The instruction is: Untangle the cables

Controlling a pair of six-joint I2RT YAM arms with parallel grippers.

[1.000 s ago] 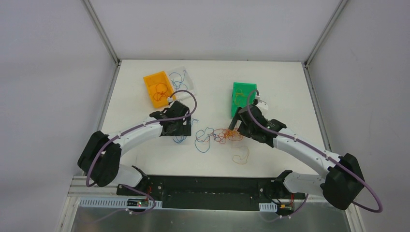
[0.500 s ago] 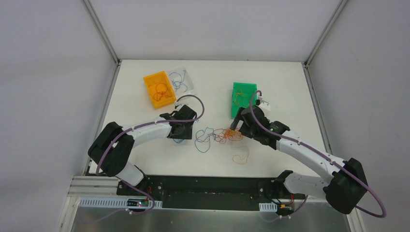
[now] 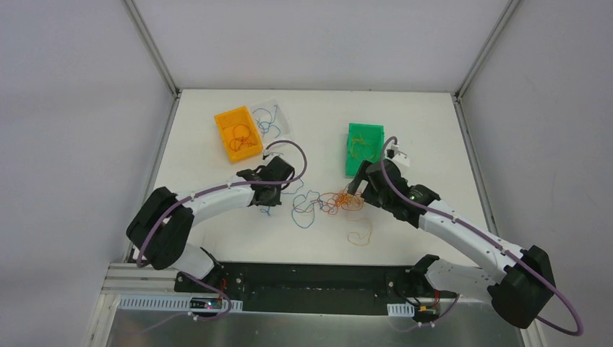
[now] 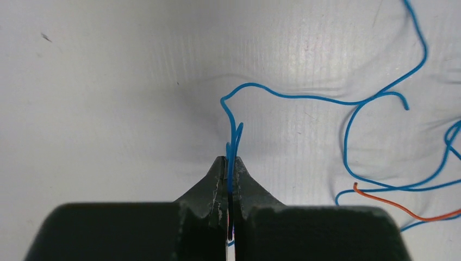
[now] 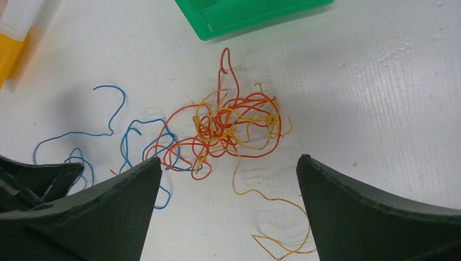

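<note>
blue cable [image 4: 293, 98] is pinched between the two dark fingers of the left claw [image 4: 230, 163], which is squeezed tight on it. from the finger tips the strand goes up in a small loop. then it runs off to the right over the white table [image 4: 98, 81] and curls round close to one orange-red cable [image 4: 391, 204]. the right claw [image 5: 225, 163] is spread wide with nothing in it. seen from its own wrist camera, a messy heap of cables [image 5: 234, 122] lies past its two fingers. the heap is orange-red and yellow strands all looped through each other. more blue strands join it on its left side. from above, the heap sits in the middle of the table between the two claws, and the right claw is at its right edge. one loose yellow cable [image 3: 360, 235] trails from the heap toward the near side. a green bin [image 3: 363, 148] stands just past the right claw on the far side, with a few thin strands in it. far off to the left stands an orange bin [image 3: 237, 132] with orange-red strands in it. touching its right side is a clear tray [image 3: 278, 119] with blue strands in it.
</note>
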